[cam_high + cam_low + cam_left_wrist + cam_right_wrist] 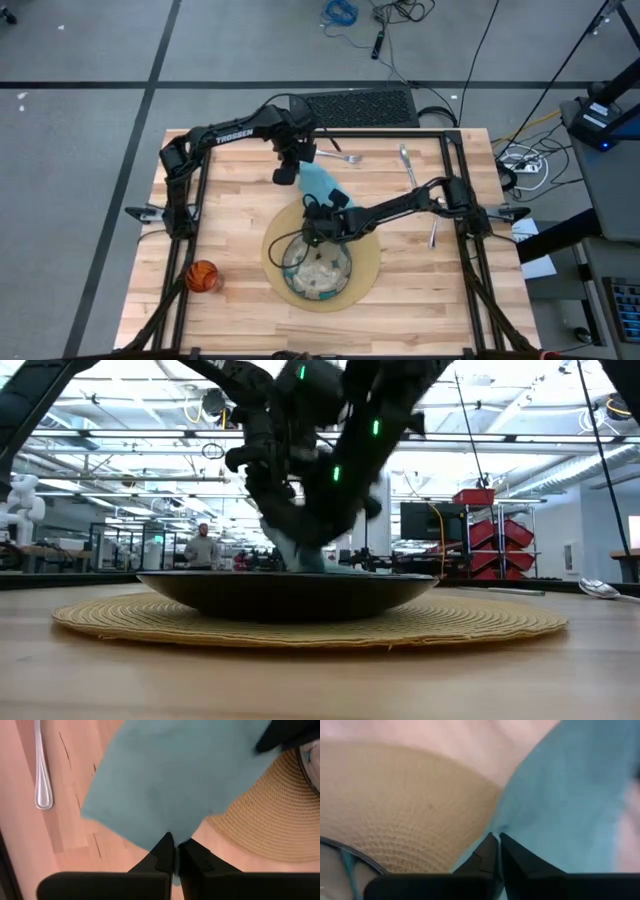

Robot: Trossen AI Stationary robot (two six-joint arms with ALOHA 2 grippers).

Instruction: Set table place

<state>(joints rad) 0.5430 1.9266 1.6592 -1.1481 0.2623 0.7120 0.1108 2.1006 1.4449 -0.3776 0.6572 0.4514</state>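
Stretching a light-blue cloth napkin (322, 183) at the frame's centre, the left gripper (286, 174) pinches its upper-left end; the right gripper (318, 226) pinches the lower end beside the round tan woven mat (370, 262); its long axis runs between both clamped fingertips.

Both arms crowd napkin (318, 180) above plate (318, 270); table (420, 290) near cup (203, 276) open.

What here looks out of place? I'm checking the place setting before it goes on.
The napkin isn't lying flat: the left end effector and right end effector each pinch an edge beside the mat. The cup sits far off near the table's left side.
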